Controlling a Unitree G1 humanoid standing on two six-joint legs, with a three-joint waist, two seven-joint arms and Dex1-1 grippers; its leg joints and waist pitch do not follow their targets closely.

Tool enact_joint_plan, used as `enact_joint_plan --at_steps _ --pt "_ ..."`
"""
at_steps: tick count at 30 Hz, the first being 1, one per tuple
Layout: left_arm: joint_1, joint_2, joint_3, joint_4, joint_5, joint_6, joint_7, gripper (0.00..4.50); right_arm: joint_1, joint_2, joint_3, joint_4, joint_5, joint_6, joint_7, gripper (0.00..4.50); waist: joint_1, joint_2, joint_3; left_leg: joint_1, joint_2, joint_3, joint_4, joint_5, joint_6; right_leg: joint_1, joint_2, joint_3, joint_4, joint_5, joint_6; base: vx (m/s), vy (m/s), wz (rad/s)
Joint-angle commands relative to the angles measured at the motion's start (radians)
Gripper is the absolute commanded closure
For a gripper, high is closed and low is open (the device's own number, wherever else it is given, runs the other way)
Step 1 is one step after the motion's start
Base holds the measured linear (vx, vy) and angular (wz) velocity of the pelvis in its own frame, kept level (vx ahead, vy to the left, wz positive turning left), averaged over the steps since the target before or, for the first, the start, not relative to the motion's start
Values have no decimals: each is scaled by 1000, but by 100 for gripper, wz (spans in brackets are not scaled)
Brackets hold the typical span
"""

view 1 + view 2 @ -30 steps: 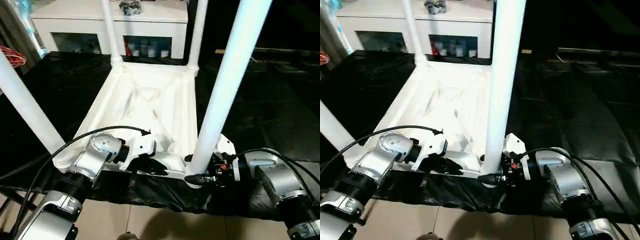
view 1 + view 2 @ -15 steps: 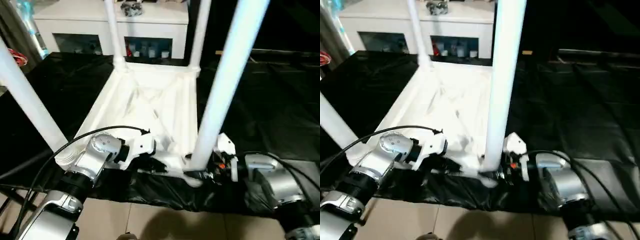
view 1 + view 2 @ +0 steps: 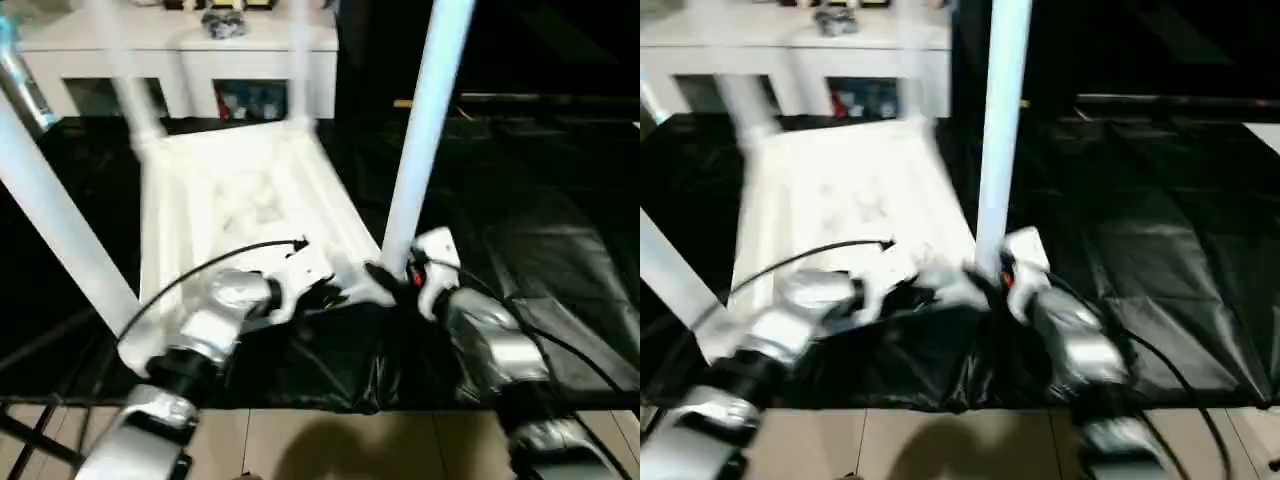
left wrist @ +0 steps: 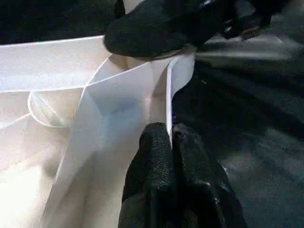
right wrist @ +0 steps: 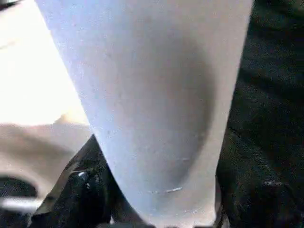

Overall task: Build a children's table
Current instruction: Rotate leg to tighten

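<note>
The children's table lies upside down on black cloth, its white ribbed tabletop (image 3: 240, 190) facing up. Its legs stand upright: the near right leg (image 3: 420, 130), the near left leg (image 3: 60, 230) and two far legs (image 3: 298, 60). My left gripper (image 3: 325, 292) is at the near edge, shut on the tabletop's thin rim wall (image 4: 168, 99). My right gripper (image 3: 385, 275) sits at the foot of the near right leg (image 5: 152, 95), and a black finger (image 5: 80, 190) lies against each side of it. In the left wrist view a right finger (image 4: 156, 28) curls round that corner socket.
A white glass-door cabinet (image 3: 180, 50) stands behind the table. Black cloth (image 3: 540, 230) covers the work surface to the right. Tiled floor (image 3: 330, 440) shows below the near edge. A black cable (image 3: 200, 270) loops over my left wrist.
The table has swung and blurred, as my arms move it. My left gripper keeps its hold at the tabletop's near rim, and my right gripper has closed on the foot of the near right leg.
</note>
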Motion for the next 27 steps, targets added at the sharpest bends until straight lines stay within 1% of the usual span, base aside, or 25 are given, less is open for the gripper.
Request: enact_joint_plan --at_steps 1,2,3,4,5,6,7,9,10,11,12,13,14,15,16,17,18,19,20,22,23,24,25,26,27 --pt "-15 -84 -43 -33 -24 -25 8 450 25 82 87 70 -46 20 2 202 4 -8 -45 -4 32 -11 -71 -273 28 41 -62 48 -87 -349 -139 0 0 0" --pt "-11 -83 -48 -38 -25 -28 1 450 25 86 86 67 -41 17 9 167 5 -10 -50 -8 30 -9 -67 -239 45 47 -63 49 -79 -298 -150 51 -3 4" --pt "-11 -83 -48 -38 -25 -28 1 450 25 86 86 67 -41 17 9 167 5 -10 -50 -8 30 -9 -67 -239 45 47 -63 49 -79 -298 -150 0 0 0" --pt "-4 -76 -52 -44 -23 -35 -2 450 31 85 88 56 -36 8 33 132 7 -7 -51 -11 30 -8 -66 -213 56 49 -62 49 -76 -264 -157 0 0 0" --pt "-1 -70 -52 -46 -23 -40 -8 450 33 83 88 55 -35 3 44 132 6 -6 -50 -13 29 -7 -65 -202 62 49 -61 48 -76 -258 -159 0 0 0" --pt "1 -63 -51 -46 -21 -43 -11 450 35 79 88 52 -34 0 56 123 6 -5 -50 -12 28 -6 -65 -203 62 49 -61 47 -77 -266 -157 0 0 0" --pt "3 -59 -52 -48 -20 -42 -10 450 32 78 89 58 -32 -5 56 123 6 -4 -50 -11 29 -6 -66 -208 63 50 -62 47 -79 -283 -153 0 0 0" --pt "5 -47 -52 -49 -20 -45 -17 450 34 68 97 54 -32 -14 74 99 4 -1 -47 -9 32 -8 -71 -243 54 47 -61 46 -84 -330 -145 0 0 0" --pt "7 -34 -52 -51 -24 -52 -33 450 39 55 106 41 -33 -18 97 85 3 -1 -47 -9 32 -9 -71 -251 53 47 -61 46 -85 -338 -142 0 0 0" --pt "7 -4 -50 -53 -36 -70 -80 450 56 16 131 -2 -28 -24 182 76 4 -1 -46 -8 33 -10 -73 -267 51 47 -61 47 -87 -347 -136 0 0 0" --pt "7 -4 -50 -53 -36 -70 -80 450 56 16 131 -2 -28 -24 182 64 4 -1 -46 -8 33 -10 -73 -267 51 47 -61 47 -87 -347 -136 0 0 0" --pt "7 6 -49 -54 -40 -74 -96 450 61 3 139 -15 -26 -27 208 64 5 -3 -48 -10 33 -9 -72 -260 56 49 -62 48 -84 -330 -134 0 0 0" --pt "5 25 -49 -51 -45 -89 -125 450 74 -25 157 -44 -22 -36 279 64 5 -2 -49 -11 34 -9 -72 -251 59 49 -61 48 -82 -310 -140 0 0 0" --pt "5 29 -49 -51 -46 -92 -130 450 77 -30 161 -50 -21 -38 294 64 7 -3 -51 -11 33 -9 -69 -239 65 52 -61 47 -79 -285 -148 0 0 0" --pt "4 44 -49 -52 -54 -98 -161 450 87 -52 172 -70 -18 -48 347 64 7 -5 -50 -12 34 -8 -69 -235 71 52 -60 48 -80 -277 -150 0 0 0" --pt "4 54 -49 -53 -60 -101 -183 450 93 -67 180 -83 -15 -54 382 64 8 -2 -50 -12 35 -7 -68 -224 75 51 -61 48 -76 -257 -160 0 0 0" --pt "4 65 -51 -55 -63 -110 -203 450 99 -79 186 -97 -8 -58 418 64 9 -2 -50 -11 35 -7 -68 -222 76 51 -60 47 -76 -253 -164 0 0 0" --pt "2 89 -53 -51 -72 -125 -246 450 109 -111 206 -123 0 -67 494 64 10 -3 -50 -12 35 -6 -67 -222 81 52 -60 46 -76 -256 -167 0 0 0" --pt "1 102 -52 -47 -77 -135 -271 450 116 -131 219 -141 6 -71 541 64 14 -2 -50 -12 36 -6 -66 -224 86 53 -60 45 -76 -261 -167 0 0 0" --pt "0 109 -52 -45 -81 -141 -287 450 120 -144 227 -153 11 -72 573 64 16 -2 -49 -11 39 -5 -67 -224 87 51 -60 46 -76 -263 -169 0 0 0" --pt "-4 124 -49 -41 -93 -147 -325 450 126 -170 241 -175 25 -74 636 64 20 -6 -49 -10 39 -5 -67 -223 88 50 -62 46 -76 -271 -172 0 0 0" --pt "-6 134 -46 -39 -105 -150 -354 450 129 -186 249 -188 32 -76 677 64 23 -6 -49 -9 39 -4 -66 -224 88 50 -61 46 -76 -276 -173 0 0 0" --pt "-8 140 -45 -39 -112 -149 -372 450 128 -195 252 -192 33 -80 698 64 30 -5 -49 -8 41 -4 -66 -224 89 50 -62 47 -76 -283 -171 0 0 0" --pt "-9 144 -44 -38 -116 -149 -383 450 128 -199 254 -194 34 -82 711 64 35 -4 -50 -6 43 -4 -65 -220 88 46 -62 48 -74 -271 -177 0 0 0" --pt "-11 151 -46 -38 -121 -151 -404 450 129 -209 260 -200 39 -80 740 64 40 -6 -50 -5 43 -3 -64 -217 86 46 -63 49 -72 -258 -185 0 0 0"
